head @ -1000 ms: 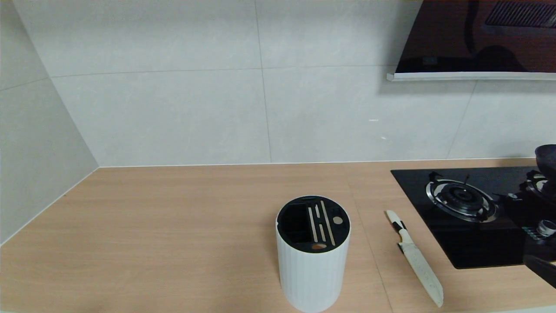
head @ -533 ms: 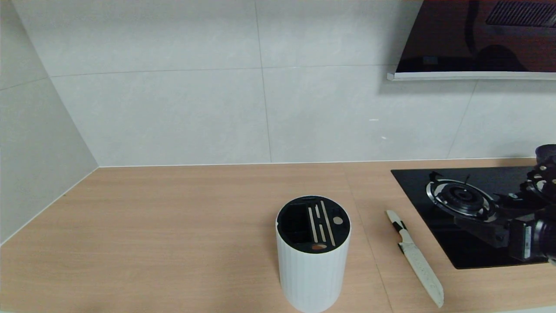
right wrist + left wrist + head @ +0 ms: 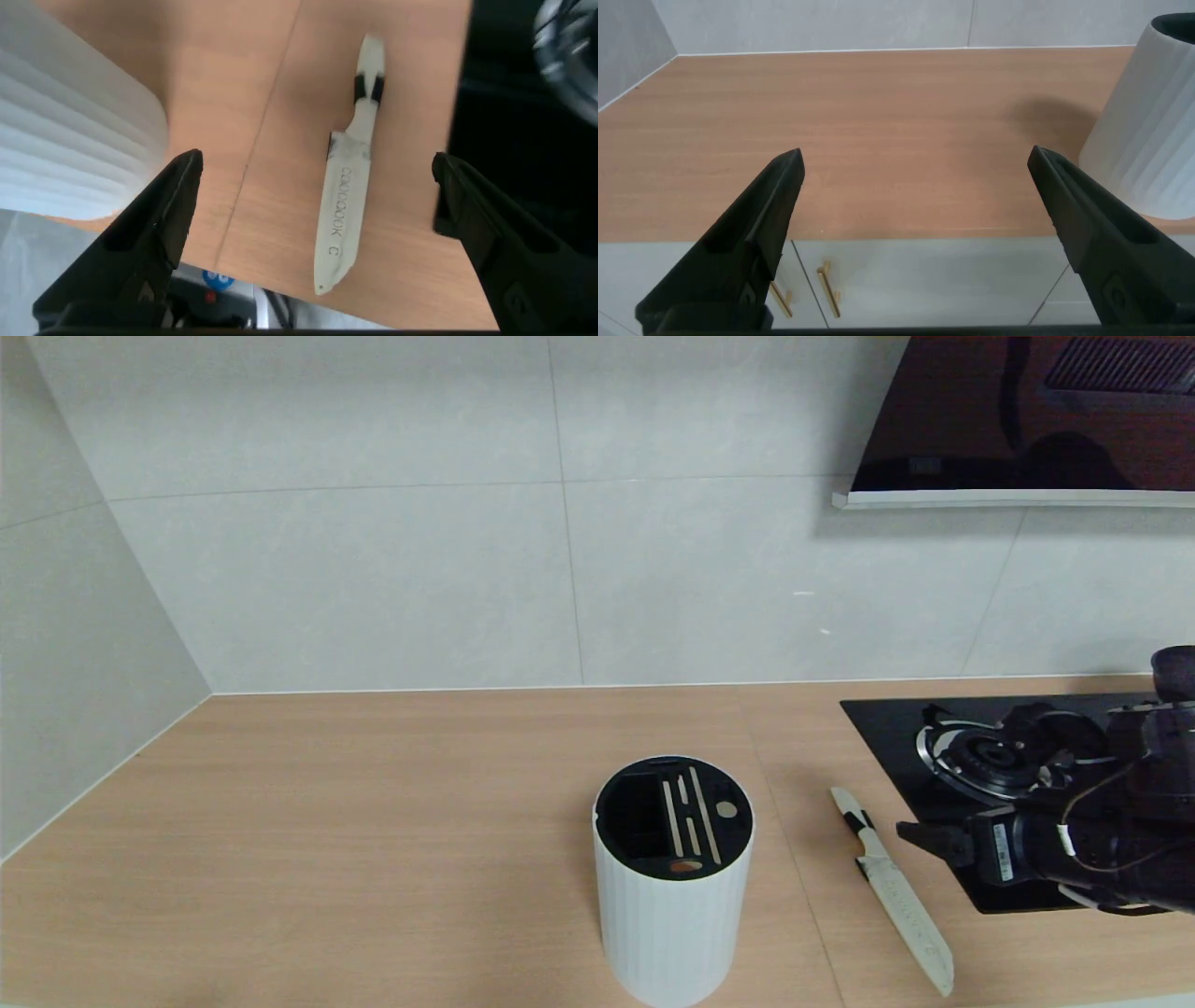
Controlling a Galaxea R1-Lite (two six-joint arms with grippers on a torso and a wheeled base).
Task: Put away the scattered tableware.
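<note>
A white-handled knife [image 3: 892, 889] with a speckled pale blade lies on the wooden counter [image 3: 373, 803], between the holder and the stove. Left of it stands a white ribbed cylindrical knife holder [image 3: 672, 905] with a black slotted top. My right gripper [image 3: 934, 842] hovers over the stove's front left corner, just right of the knife. In the right wrist view the right gripper [image 3: 315, 166] is open, with the knife [image 3: 350, 201] lying below, between its fingers, and the holder [image 3: 75, 140] off to one side. My left gripper [image 3: 915, 157] stands open before the counter's front edge, beside the holder [image 3: 1148, 121].
A black gas stove [image 3: 990, 882] with a burner [image 3: 985, 756] fills the counter's right end, with a dark pot [image 3: 1174, 672] at the far right. A range hood [image 3: 1027, 420] hangs above. Tiled walls close the back and left. Cabinet fronts with gold handles [image 3: 827, 289] sit below the counter.
My right arm has swung in from the right edge, leftward across the stove, and its gripper now sits close to the knife. Knife and holder have not moved.
</note>
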